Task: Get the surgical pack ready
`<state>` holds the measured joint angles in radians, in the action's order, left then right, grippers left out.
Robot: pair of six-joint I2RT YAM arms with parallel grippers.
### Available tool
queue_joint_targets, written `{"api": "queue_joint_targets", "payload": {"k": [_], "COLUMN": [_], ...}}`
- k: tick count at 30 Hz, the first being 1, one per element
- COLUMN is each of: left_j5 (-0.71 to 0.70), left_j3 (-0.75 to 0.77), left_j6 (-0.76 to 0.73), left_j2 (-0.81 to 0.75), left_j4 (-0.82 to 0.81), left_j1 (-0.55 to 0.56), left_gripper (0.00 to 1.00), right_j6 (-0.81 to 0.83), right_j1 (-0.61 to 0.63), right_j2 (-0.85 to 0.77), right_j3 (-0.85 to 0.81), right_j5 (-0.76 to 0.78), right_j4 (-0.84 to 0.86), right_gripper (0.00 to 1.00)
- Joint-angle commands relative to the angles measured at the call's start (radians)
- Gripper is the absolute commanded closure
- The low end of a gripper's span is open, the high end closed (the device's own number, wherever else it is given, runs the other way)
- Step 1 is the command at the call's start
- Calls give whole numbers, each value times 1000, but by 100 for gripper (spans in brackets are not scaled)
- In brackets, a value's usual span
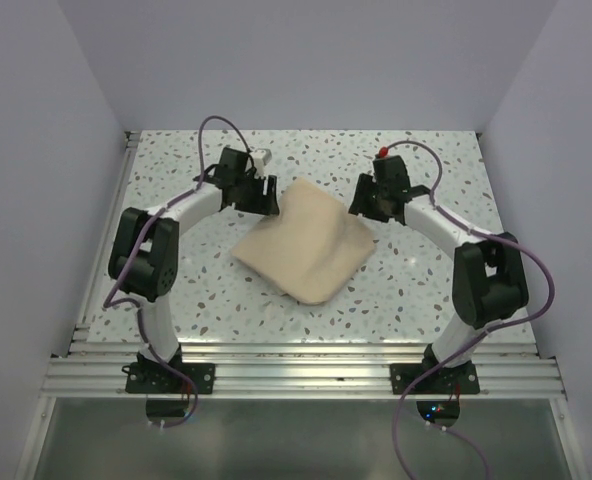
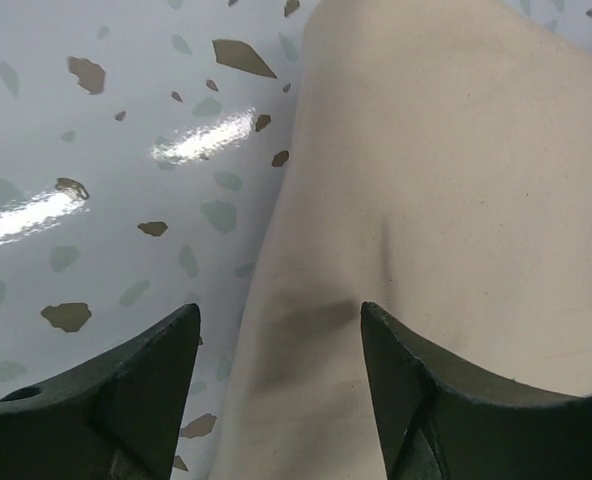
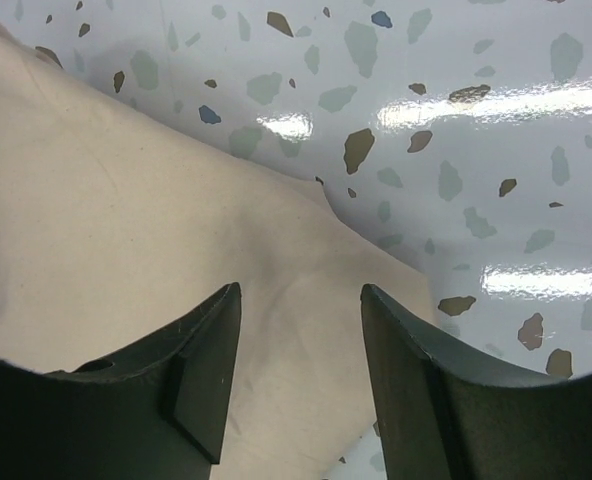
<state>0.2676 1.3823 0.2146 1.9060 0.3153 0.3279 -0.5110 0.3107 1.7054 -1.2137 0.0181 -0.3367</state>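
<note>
The speckled table [image 1: 426, 280] carries the cloth [image 1: 306, 245], which lies near its centre as a tan, roughly square, diamond-set sheet with one corner toward the arm bases and a soft rise through its middle. No tray, instrument or packet is visible, and whether any lies beneath the fabric cannot be told. The left arm [image 1: 151, 245] and the right arm [image 1: 476, 265] curve inward from either side so that both wrists reach the far half of the cloth. The left gripper [image 2: 278, 315] is spread, its jaws straddling the left border of the cloth, one jaw over bare table and the other over fabric. The right gripper [image 3: 300, 292] is likewise spread, its jaws over the fabric close to the right-hand corner, with bare table just beyond. Neither gripper pinches anything, and from these views it cannot be told whether the jaw tips touch the fabric. The step in hand appears to be taking hold of the two far edges together, most likely to fold or lift the sheet. To do it well, lower each wrist until the lower jaw slides under the border. Close only when fabric fills the gap between the jaws. Take a comparable bite on both sides, so that the sheet rises level. Keep the two wrists moving at matched height and speed; an uneven pull is likely to skew the sheet or drag it across the glossy surface.
</note>
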Motion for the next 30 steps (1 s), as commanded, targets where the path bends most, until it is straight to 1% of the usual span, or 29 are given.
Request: {"api": "queue_joint_targets", "payload": {"k": [1, 2, 4, 5, 6, 8, 9, 10, 13, 14, 15, 18, 21, 23, 24, 26, 27, 28, 29, 30], "left_j5": [145, 139, 124, 114, 99, 91, 78, 68, 16, -14, -101, -236, -266, -265, -265, -265, -251, -237, -220, -187], "left_j3": [26, 26, 24, 17, 11, -12, -17, -22, -48, -54, -61, -84, -101, -95, -92, -91, -92, -101, -111, -123], "left_j6": [-49, -49, -49, -47, -46, -43, -43, -43, -40, -38, -26, 12, 37, 39, 39, 43, 55, 68, 95, 110], "left_j2": [30, 37, 62, 70, 77, 83, 91, 93, 90, 84, 80, 80, 103, 126, 131, 139, 145, 146, 146, 143], "left_j4": [-7, -1, 13, 15, 15, 1, 1, 4, 14, 18, 22, 33, 22, 28, 33, 36, 36, 28, 21, 10], "left_j1": [2, 2, 2, 2, 2, 2, 3, 5, 23, 46, 60, 112, 132, 132, 132, 129, 129, 125, 112, 108], "left_gripper": [31, 31, 36, 39, 44, 49, 54, 55, 56, 55, 53, 52, 54, 58, 64, 71, 79, 82, 88, 90], "right_j6": [17, 17, 14, 11, 9, 9, 8, 9, 17, 17, 19, 17, 17, 20, 22, 23, 22, 22, 20, 19], "right_j1": [1, 1, 1, 1, 1, 1, 1, 2, 2, 4, 1, 2, 4, 4, 2, 2, 4, 2, 2, 2], "right_j2": [-44, -44, -50, -55, -61, -84, -92, -96, -113, -122, -125, -147, -161, -167, -168, -173, -176, -176, -176, -174], "right_j3": [37, 43, 66, 77, 88, 120, 131, 144, 161, 164, 169, 194, 213, 224, 227, 236, 241, 247, 249, 255], "right_j5": [-55, -59, -69, -79, -84, -93, -98, -98, -106, -109, -116, -133, -136, -138, -139, -147, -148, -153, -162, -168], "right_j4": [8, 13, 24, 28, 34, 50, 53, 53, 47, 47, 47, 56, 62, 64, 62, 65, 68, 74, 74, 79], "right_gripper": [44, 44, 44, 44, 44, 44, 43, 43, 43, 43, 42, 42, 41, 41, 41, 41, 41, 41, 41, 41]}}
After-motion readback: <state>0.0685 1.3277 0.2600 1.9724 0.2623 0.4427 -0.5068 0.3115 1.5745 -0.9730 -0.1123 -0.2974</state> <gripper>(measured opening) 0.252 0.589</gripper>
